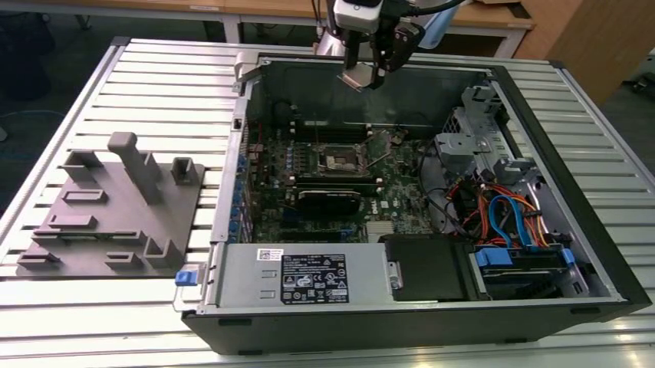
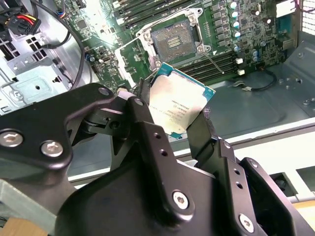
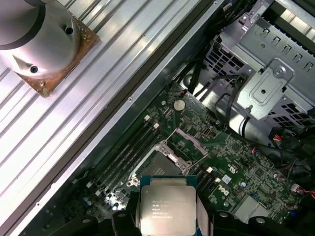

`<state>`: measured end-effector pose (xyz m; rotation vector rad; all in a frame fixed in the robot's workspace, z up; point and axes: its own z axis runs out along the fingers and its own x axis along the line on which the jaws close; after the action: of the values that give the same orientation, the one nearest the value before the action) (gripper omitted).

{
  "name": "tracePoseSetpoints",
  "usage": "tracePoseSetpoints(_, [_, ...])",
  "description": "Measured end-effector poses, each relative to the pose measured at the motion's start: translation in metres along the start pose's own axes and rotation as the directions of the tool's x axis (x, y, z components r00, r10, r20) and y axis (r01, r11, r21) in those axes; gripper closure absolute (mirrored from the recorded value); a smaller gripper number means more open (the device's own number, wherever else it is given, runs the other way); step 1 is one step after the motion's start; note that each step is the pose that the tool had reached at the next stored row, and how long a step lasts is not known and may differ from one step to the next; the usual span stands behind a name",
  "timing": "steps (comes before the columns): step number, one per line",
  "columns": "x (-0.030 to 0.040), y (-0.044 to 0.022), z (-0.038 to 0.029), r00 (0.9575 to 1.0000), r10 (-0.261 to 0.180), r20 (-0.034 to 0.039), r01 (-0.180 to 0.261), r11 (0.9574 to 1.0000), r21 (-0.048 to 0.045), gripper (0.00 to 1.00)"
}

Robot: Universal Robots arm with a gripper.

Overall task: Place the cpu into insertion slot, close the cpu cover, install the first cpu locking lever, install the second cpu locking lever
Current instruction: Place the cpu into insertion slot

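Note:
My gripper hangs high over the far wall of the open computer case, shut on the cpu. In both wrist views the cpu is a silver-topped square chip pinched by two opposite edges between the black fingers. The insertion slot lies well below on the green motherboard, a square socket with a dark centre and a silvery rim. In the first wrist view the cpu cover looks swung open beside the slot, whose near part is hidden behind the chip.
Long black memory slots flank the socket. A metal drive cage, coloured cables and the power supply fill the case's right and near sides. A grey fixture block stands on the slatted table at the exterior view's left.

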<state>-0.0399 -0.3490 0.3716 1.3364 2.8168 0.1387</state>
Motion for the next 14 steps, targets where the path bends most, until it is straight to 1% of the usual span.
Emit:
tracePoseSetpoints(10, [0.0000,0.0000,0.0000,1.0000,0.002,0.0002,-0.002,1.0000,-0.0001,0.46])
tracePoseSetpoints(14, [0.0000,0.0000,0.0001,0.9999,0.013,0.0012,-0.013,0.9999,-0.0003,0.46])
